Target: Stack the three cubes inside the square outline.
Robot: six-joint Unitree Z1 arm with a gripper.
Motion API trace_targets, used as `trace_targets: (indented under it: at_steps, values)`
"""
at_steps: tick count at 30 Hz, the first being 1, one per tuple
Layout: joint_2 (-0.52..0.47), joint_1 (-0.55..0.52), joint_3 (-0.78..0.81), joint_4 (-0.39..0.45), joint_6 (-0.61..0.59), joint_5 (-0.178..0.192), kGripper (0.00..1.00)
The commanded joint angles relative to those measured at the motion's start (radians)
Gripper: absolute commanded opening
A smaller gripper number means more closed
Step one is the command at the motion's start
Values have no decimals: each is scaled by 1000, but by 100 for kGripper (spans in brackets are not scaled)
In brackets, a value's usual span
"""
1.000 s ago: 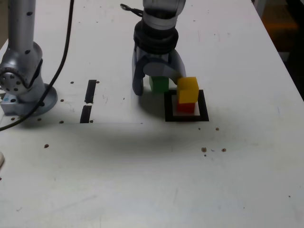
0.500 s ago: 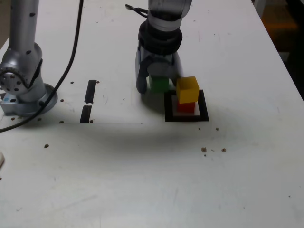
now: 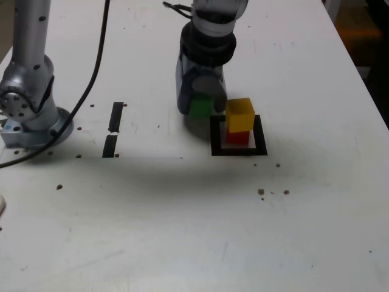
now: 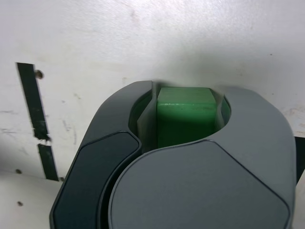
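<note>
Wrist view showed the gripper (image 4: 186,119) clamped on the green cube (image 4: 185,114) (no readable writing anywhere). Green cube (image 3: 200,108) sat on the white table (image 3: 182,219), just outside the square outline (image 3: 261,137); yellow cube (image 3: 240,114) topped red cube (image 3: 237,137) inside it.

White table (image 3: 182,231), square outline (image 3: 261,146), tape strips (image 3: 115,117)

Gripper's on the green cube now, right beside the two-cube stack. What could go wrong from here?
1. The gripper grips the green cube close beside the yellow cube; lifting or swinging across could clip it and topple the stack.
2. The yellow cube sits slightly askew on the red cube in the square outline, so a third cube may sit unsteadily.
</note>
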Motion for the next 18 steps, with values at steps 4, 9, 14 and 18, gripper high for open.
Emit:
trace_targets:
  at_steps: [4, 9, 14, 18]
  values:
    - [-71, 6, -71, 135, 10, 40, 17]
    - [-159, -5, -137, 236, 23, 54, 11]
    - [-230, -44, -215, 341, 24, 56, 10]
    - [-235, -89, -308, 408, 24, 54, 10]
